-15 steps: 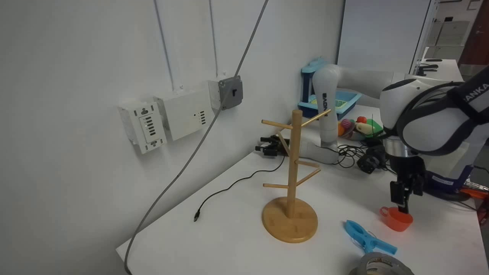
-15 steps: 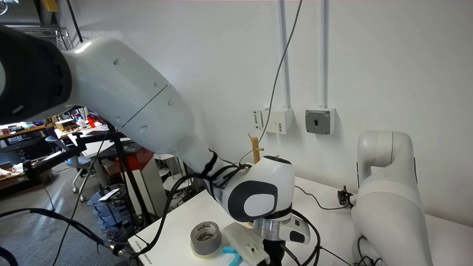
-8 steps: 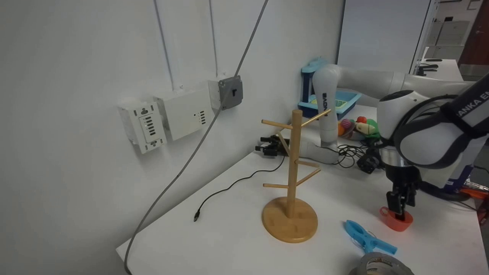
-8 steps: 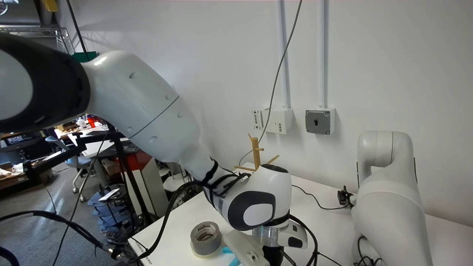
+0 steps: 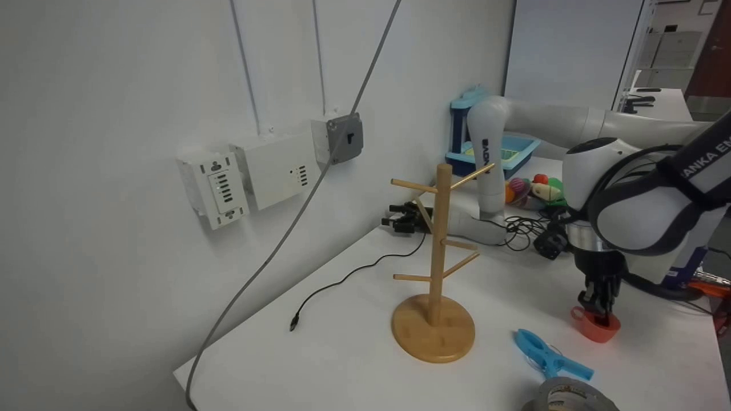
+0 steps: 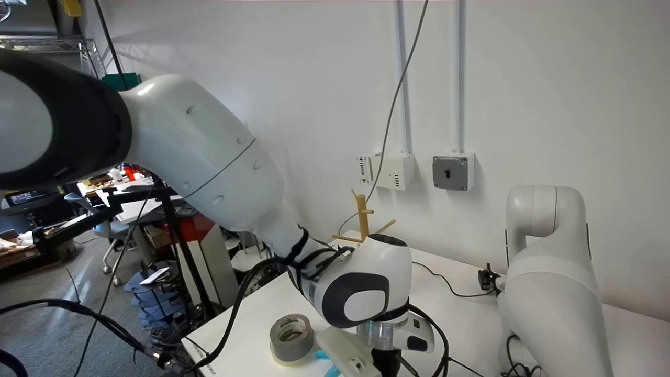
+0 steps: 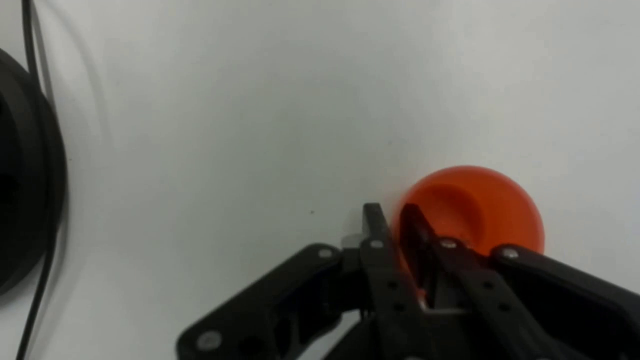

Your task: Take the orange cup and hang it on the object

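Observation:
The orange cup [image 5: 591, 330] stands on the white table toward the right in an exterior view, its handle turned toward the object. In the wrist view its round mouth shows the inside of the cup [image 7: 500, 210]. My gripper [image 7: 391, 206] has one finger inside the cup and one outside, nearly together, with the cup's wall pinched between them. The object, a wooden mug tree [image 5: 438, 245] with bare pegs, stands upright to the left of the cup; its top [image 6: 362, 214] shows behind my arm. The cup is hidden in that exterior view.
A blue plastic piece [image 5: 548, 357] and a tape roll [image 6: 291, 337] lie close to the cup. Another white arm [image 6: 549, 283] rests near the wall. A black cable [image 5: 354, 274] runs behind the mug tree. A dark round thing [image 7: 30, 175] shows in the wrist view.
My gripper has come down into the cup and its fingers have drawn together on the wall. The cup has shifted slightly to the right. The mug tree has not moved.

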Available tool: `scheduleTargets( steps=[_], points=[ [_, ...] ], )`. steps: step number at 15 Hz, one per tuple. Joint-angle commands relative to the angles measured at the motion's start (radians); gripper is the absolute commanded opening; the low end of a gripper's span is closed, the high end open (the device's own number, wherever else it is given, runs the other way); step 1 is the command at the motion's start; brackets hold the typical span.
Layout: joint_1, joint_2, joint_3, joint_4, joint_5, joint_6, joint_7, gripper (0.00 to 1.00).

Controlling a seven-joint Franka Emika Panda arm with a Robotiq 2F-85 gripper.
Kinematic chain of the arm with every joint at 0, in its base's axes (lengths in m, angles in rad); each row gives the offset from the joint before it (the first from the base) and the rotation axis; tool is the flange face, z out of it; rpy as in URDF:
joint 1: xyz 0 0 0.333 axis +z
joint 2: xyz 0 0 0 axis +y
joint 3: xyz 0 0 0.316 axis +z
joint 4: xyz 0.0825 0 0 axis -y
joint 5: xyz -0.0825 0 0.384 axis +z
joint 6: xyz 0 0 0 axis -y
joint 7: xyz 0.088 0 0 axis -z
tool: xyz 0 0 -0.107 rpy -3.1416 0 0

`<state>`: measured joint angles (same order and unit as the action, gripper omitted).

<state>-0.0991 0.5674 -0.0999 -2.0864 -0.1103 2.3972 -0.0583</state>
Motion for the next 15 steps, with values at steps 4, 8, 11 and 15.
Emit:
scheduleTargets(
  steps=[4,8,11,15],
  points=[
    [-0.021,-0.06,0.011,-0.053,0.033,0.023,-0.017,0.01],
    [0.007,-0.133,-0.013,-0.127,0.011,0.073,0.039,0.02],
    [0.05,-0.199,-0.05,-0.19,-0.044,0.126,0.138,0.02],
    [0.124,-0.306,-0.104,-0.272,-0.174,0.172,0.319,0.02]
  ],
)
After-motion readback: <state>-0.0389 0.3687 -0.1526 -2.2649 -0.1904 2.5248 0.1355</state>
